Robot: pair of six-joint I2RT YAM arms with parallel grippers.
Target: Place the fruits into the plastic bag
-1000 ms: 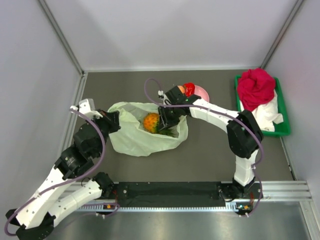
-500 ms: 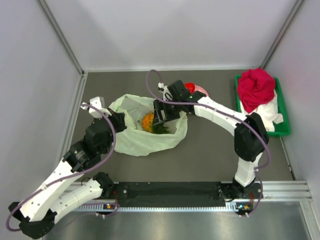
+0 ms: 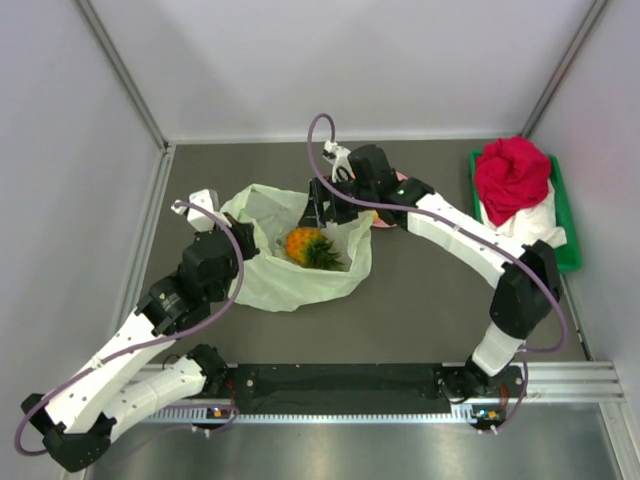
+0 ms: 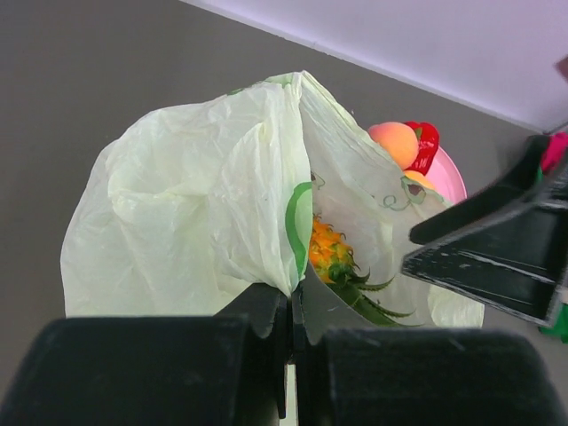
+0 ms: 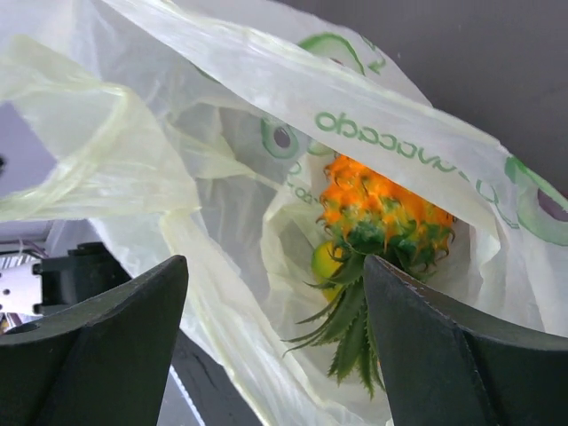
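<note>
Left gripper (image 4: 291,312) is clamped on the rim of the flimsy pale-green plastic bag (image 4: 177,222), likely tear-prone. The right gripper (image 5: 275,293) is spread, empty, with the small orange pineapple (image 5: 383,213) just beneath.

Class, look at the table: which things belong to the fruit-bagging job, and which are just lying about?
Belong to the job: plastic bag; pineapple inside it; peach-coloured fruit and red fruit on the pink plate.

Just lying about: red cloth; white cloth; green tray.

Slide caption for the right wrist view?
Open right gripper framing the pineapple lying inside the plastic bag.
</note>
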